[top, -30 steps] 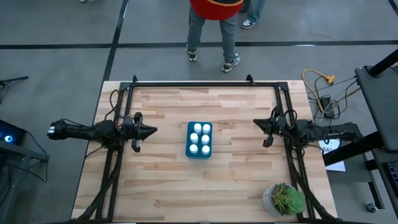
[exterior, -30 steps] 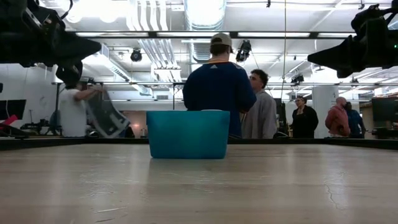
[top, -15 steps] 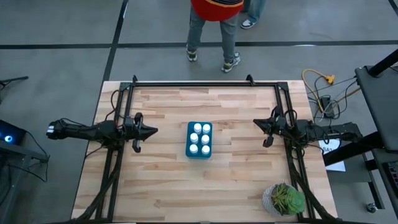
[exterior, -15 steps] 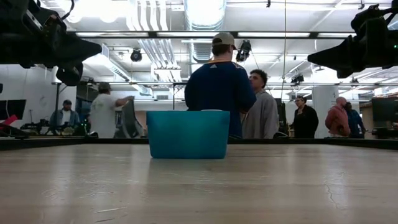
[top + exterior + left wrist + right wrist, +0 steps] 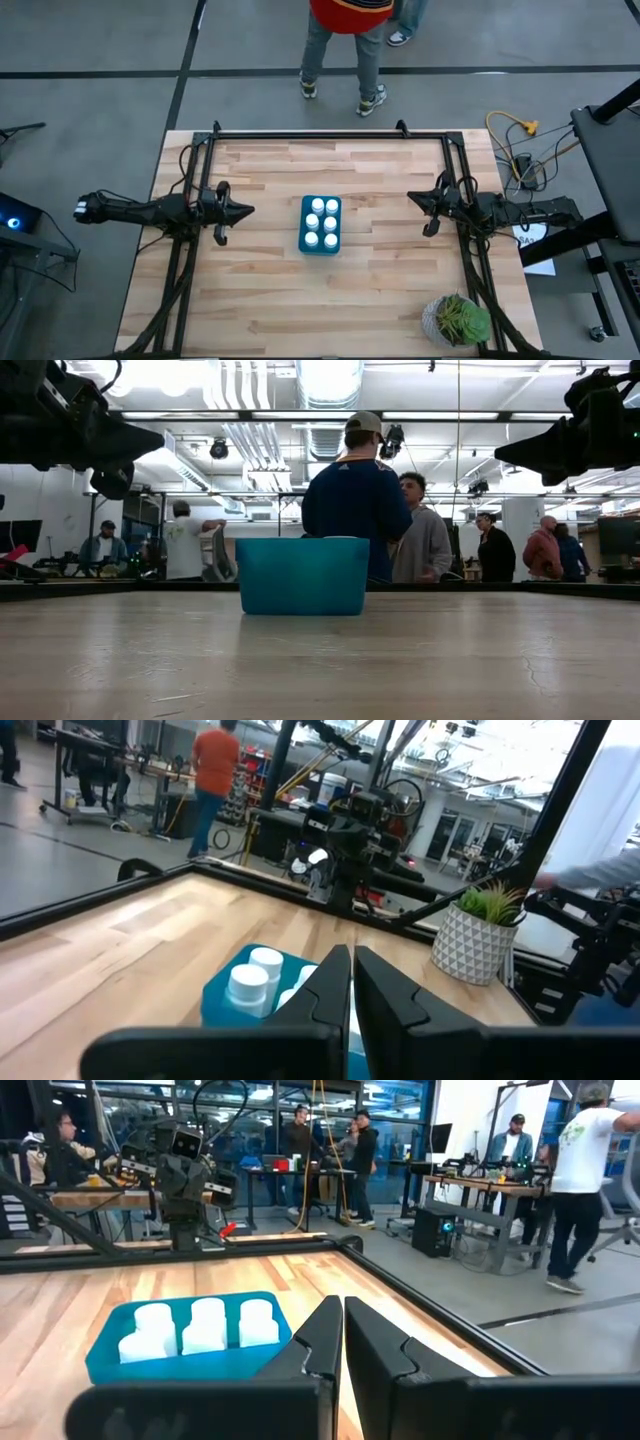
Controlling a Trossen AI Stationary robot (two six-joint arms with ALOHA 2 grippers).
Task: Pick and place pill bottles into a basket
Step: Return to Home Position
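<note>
The teal-blue basket [image 5: 321, 225] stands at the middle of the wooden table, with several white pill bottles [image 5: 322, 222] standing upright inside it. It also shows in the low view [image 5: 303, 575], the left wrist view [image 5: 225, 1000] and the right wrist view [image 5: 190, 1342]. My left gripper [image 5: 247, 210] hovers left of the basket, shut and empty, pointing at it. My right gripper [image 5: 412, 197] hovers right of the basket, shut and empty, pointing at it. Both are well above the table in the low view.
A green potted plant [image 5: 457, 321] in a white pot stands at the table's near right corner. A dark metal frame [image 5: 330, 134] runs along the table's far edge and sides. People stand beyond the far edge [image 5: 345, 40].
</note>
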